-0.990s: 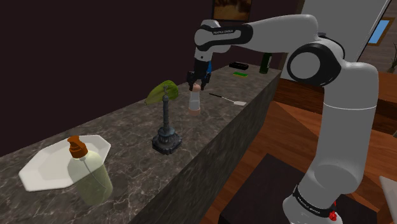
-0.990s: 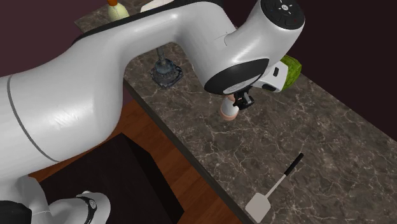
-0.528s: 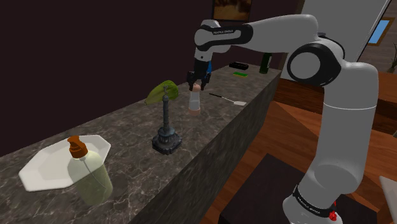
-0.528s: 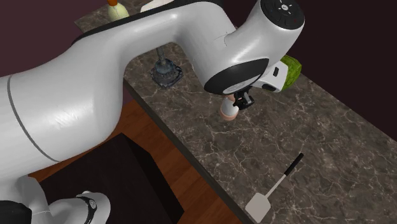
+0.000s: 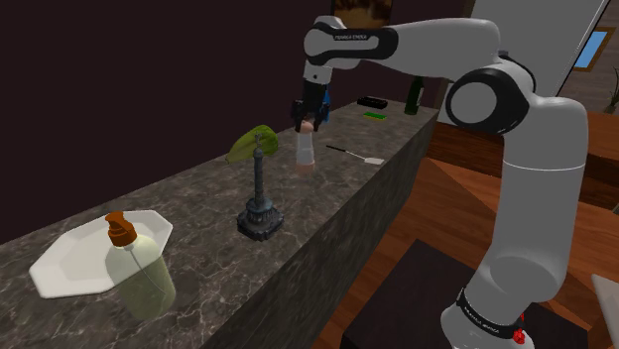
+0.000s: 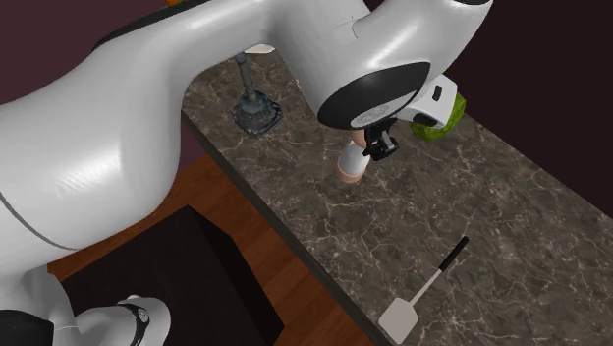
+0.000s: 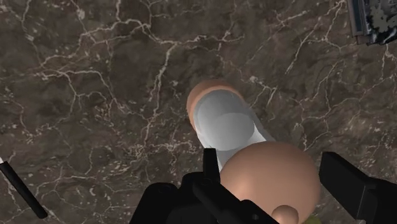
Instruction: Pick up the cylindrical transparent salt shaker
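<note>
The salt shaker (image 5: 305,154) is a clear cylinder with pinkish end caps, hanging upright just above the dark marble counter (image 5: 198,198). My black gripper (image 5: 306,121) is shut on its top cap, pointing straight down. In the second exterior view the shaker (image 6: 351,163) hangs under the gripper (image 6: 379,145), over about the middle of the counter's depth. In the wrist view the top cap sits between the fingers of the gripper (image 7: 270,172), and the shaker's body (image 7: 229,121) runs down towards the marble.
A dark tower figurine rises beside the shaker, and a separate green object lies further back. A spatula (image 6: 422,290) lies further along the counter. A soap bottle (image 5: 134,263) and a white plate (image 5: 69,258) are at the near end; a dark bottle (image 5: 414,96) stands at the far end.
The arm has risen a little and the shaker has come up with the gripper. Nothing else on the counter has moved.
</note>
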